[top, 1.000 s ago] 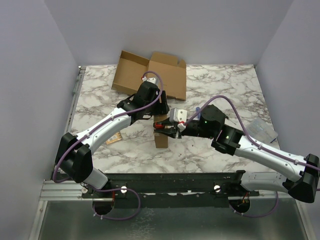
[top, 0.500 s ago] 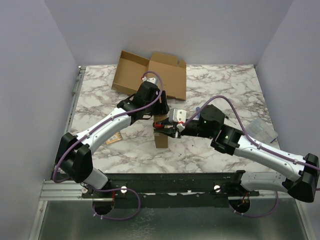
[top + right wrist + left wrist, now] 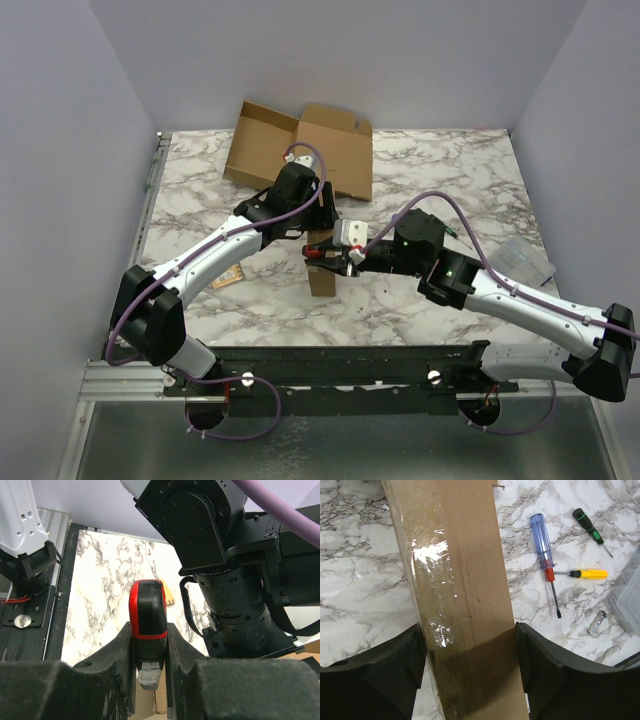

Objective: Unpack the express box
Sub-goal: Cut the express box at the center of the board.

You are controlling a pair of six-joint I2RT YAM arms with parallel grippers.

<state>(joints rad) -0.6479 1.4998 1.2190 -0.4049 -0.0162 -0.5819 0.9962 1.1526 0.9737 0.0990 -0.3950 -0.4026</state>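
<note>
- From above: our left end effector (image 3: pixel 316 238) holds the box (image 3: pixel 322 282) mid-counter (image 3: pixel 200 200), jaws wide around it. Our right end effector (image 3: pixel 340 257) comes in from the right, clamped narrow on a red-and-black tool (image 3: pixel 316 253). An opened carton (image 3: pixel 300 150) lies at the back.
- Left wrist: the taped box stands between both fingers (image 3: pixel 390 667), touching each. A blue screwdriver (image 3: pixel 541 532) lies beside it on the counter.
- Right wrist: the fingers (image 3: pixel 117 655) pinch the tool, its tip just above the box. We cannot tell whether it touches.
</note>
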